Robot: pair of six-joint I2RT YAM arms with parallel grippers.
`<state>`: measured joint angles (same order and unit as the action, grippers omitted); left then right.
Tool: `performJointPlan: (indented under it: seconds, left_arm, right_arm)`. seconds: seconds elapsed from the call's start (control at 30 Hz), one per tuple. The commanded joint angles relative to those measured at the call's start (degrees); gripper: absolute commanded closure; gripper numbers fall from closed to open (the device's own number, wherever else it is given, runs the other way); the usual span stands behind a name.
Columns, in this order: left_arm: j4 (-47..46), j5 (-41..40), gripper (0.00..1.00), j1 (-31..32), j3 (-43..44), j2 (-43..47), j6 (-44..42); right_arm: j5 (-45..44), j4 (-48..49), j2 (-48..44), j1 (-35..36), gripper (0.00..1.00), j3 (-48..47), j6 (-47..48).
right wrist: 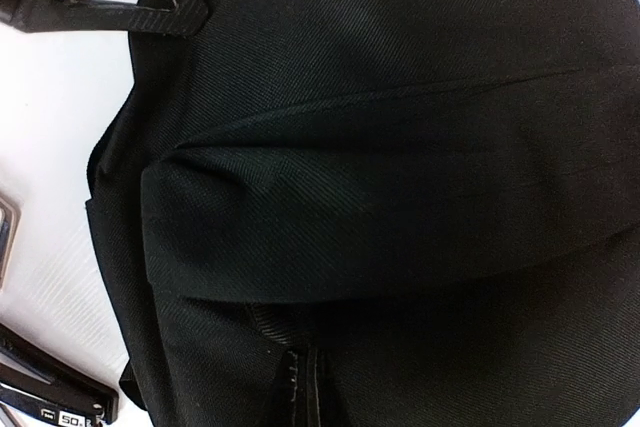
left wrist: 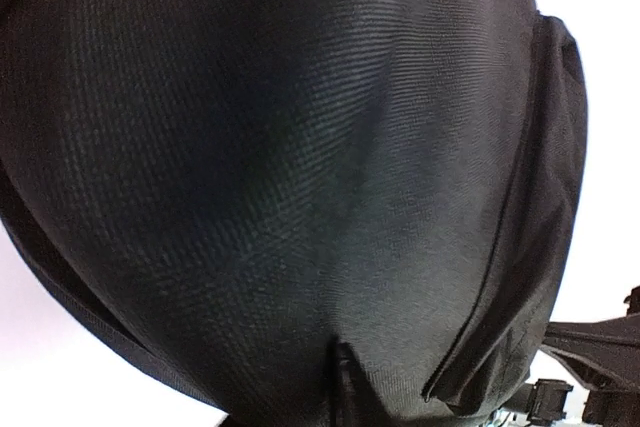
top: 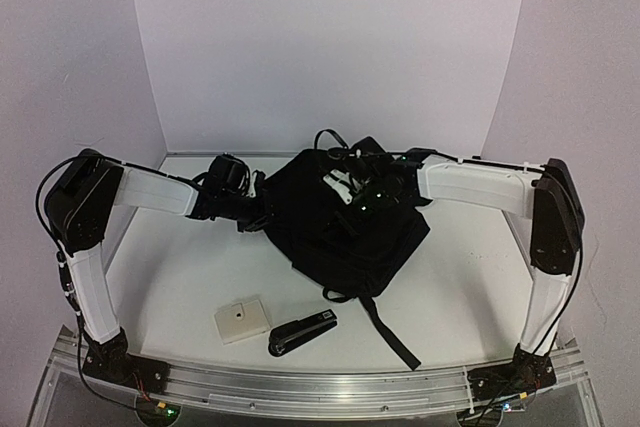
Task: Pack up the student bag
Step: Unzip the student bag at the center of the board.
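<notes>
Stapler [top: 302, 332] and beige box [top: 242, 320] lie unpacked at seven o'clock of the student bag [top: 340, 237], right pincer [top: 366, 202] closed tight over it, left pincer [top: 256, 210] impossible to read.

A small cream square box [top: 242, 320], marked with a dark dot at its centre, is laid flat on the white worktop [top: 170, 267] near the front edge. A black stapler [top: 302, 331] is set slantwise just beside it on the right, not touching. An aluminium rail [top: 330, 387] is fixed along the near edge.
</notes>
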<state>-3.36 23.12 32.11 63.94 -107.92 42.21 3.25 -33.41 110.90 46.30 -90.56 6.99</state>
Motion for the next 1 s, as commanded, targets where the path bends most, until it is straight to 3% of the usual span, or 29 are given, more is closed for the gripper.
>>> performJointPlan:
  seconds: [0.0,0.13,0.6,0.97]
  left_arm:
    - [-0.2,0.2,0.90,-2.0,-0.3,1.4,0.0]
    - [-0.2,0.5,1.00,-3.3,-0.5,1.0,0.2]
    - [0.9,0.2,1.00,-4.1,-0.8,1.7,-1.1]
    - [1.9,-0.3,1.00,-4.4,-1.1,2.7,-2.0]
  right_arm:
    - [-3.0,-0.2,-4.0,-1.5,1.00,-0.1,1.3]
    - [-3.2,-0.2,-3.6,-3.8,1.00,-0.5,2.1]
    - [-1.7,-0.2,-1.1,-14.2,1.00,-5.8,4.5]
    - [-2.6,0.0,6.9,-22.6,1.00,-14.5,6.6]
